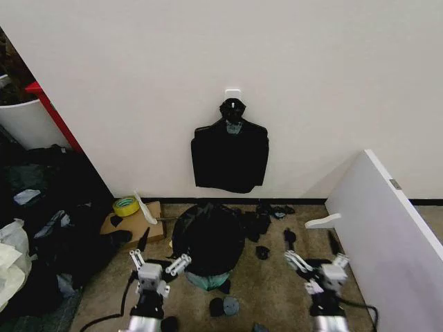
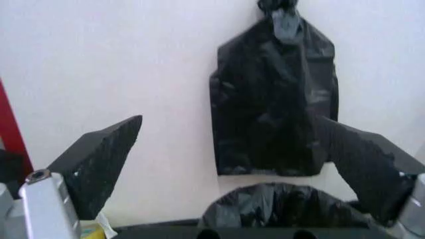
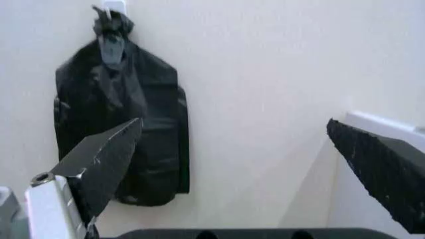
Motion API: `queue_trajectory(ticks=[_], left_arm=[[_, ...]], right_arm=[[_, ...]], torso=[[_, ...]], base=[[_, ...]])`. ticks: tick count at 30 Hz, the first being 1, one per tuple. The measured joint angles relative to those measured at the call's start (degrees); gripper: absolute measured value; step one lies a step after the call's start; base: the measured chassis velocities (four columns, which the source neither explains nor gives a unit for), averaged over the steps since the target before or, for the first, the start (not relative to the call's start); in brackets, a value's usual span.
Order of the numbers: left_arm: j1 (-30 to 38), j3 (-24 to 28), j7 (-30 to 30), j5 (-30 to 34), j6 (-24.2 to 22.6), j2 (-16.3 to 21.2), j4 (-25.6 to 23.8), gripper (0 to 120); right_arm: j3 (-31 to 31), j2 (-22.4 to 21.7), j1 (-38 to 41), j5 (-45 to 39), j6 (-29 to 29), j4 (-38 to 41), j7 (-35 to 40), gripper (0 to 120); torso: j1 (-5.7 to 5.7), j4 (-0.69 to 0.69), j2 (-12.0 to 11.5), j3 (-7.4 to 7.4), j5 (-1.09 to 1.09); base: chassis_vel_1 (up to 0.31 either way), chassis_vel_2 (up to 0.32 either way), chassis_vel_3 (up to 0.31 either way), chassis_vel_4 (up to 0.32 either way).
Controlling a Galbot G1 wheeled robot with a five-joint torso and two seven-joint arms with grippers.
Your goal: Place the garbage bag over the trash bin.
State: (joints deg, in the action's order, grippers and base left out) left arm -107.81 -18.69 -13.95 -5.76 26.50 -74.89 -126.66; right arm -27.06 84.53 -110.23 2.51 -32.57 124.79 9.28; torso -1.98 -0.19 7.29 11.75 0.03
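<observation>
It looked like a cluttered storeroom or test corner: a bare white wall (image 1: 332,83) with a bundle of black bags (image 1: 230,155) hung on a hook, black scraps (image 1: 263,225) littering the brown floor (image 1: 270,290), a tape roll (image 1: 125,205) on cardboard (image 1: 156,218) at left.

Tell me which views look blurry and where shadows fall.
Head view: sharp; the white board casts a soft shadow on the wall. Left wrist view: hazy, the garbage bag over the bin smeared. Right wrist view: the hanging bag bundle soft, fingers crisper.

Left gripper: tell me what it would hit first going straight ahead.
Probably the wall or the flat black bag bundle hanging on it; below it, the glossy black garbage bag is draped over the bin, low between the open left gripper fingers. Depth is unclear.
</observation>
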Motion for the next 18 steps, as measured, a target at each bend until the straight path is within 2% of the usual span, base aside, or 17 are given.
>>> queue_trajectory(ticks=[8,18], left_arm=[[-2.4,-3.6,-0.9,0.9,1.1,-0.5,-3.8,100],[-4.2,-3.6,-1.1,0.6,2.7,0.0,-3.0,100]], right_arm=[[2.7,1.1,-3.4,3.7,1.0,3.2,-0.3,100],[3.9,2.1,-3.3,4.5,1.2,2.8,-0.7,100]], torso=[[0.0,0.01,0.0,0.0,0.02],[-0.01,0.01,0.0,0.0,0.01]], base=[[0.0,0.0,0.0,0.0],[0.0,0.0,0.0,0.0]])
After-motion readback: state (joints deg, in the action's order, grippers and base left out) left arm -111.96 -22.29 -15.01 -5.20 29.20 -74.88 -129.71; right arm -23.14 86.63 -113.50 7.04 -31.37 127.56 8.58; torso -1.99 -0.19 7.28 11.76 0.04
